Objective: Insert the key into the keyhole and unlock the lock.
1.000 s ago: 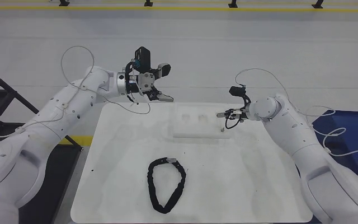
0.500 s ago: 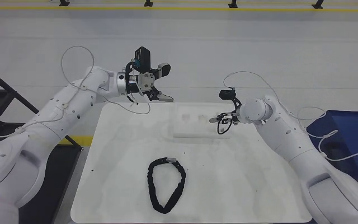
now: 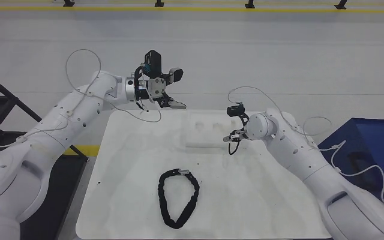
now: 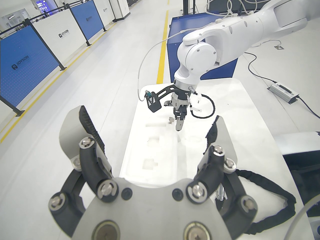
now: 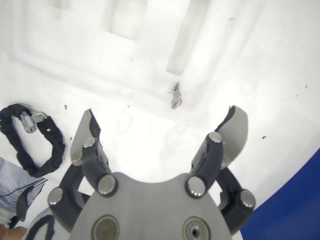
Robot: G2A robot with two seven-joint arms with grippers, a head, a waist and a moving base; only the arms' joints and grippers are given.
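Key (image 5: 176, 99): one, small and silver. It lies on the white foam tray (image 5: 155, 38), just beside one end of the long slot and close to the tray's edge, and nothing holds it.

The tray has three hollows, two roughly square and one long and narrow. It sits at the far middle of the one white table (image 3: 270, 198).

One chain lock (image 3: 161, 191) lies on the table as a closed loop in a black fabric sleeve. It is nearer the robot than the tray and well apart from it. Its single silver lock barrel (image 5: 28, 123) joins the two ends at the side of the loop towards the tray, and the right wrist view shows the barrel's round end face with the keyhole.

Two pincers are in sight, and both stand with their fingers spread wide and nothing between them. The right gripper (image 5: 160, 116) hangs over the right end of the tray, pointing down. The key is just ahead of its fingertips and touches neither one. The left gripper (image 4: 150, 121) is up in the air at the far left corner of the table. It is well apart from the key and the chain lock, and it looks along the tray towards the other arm.
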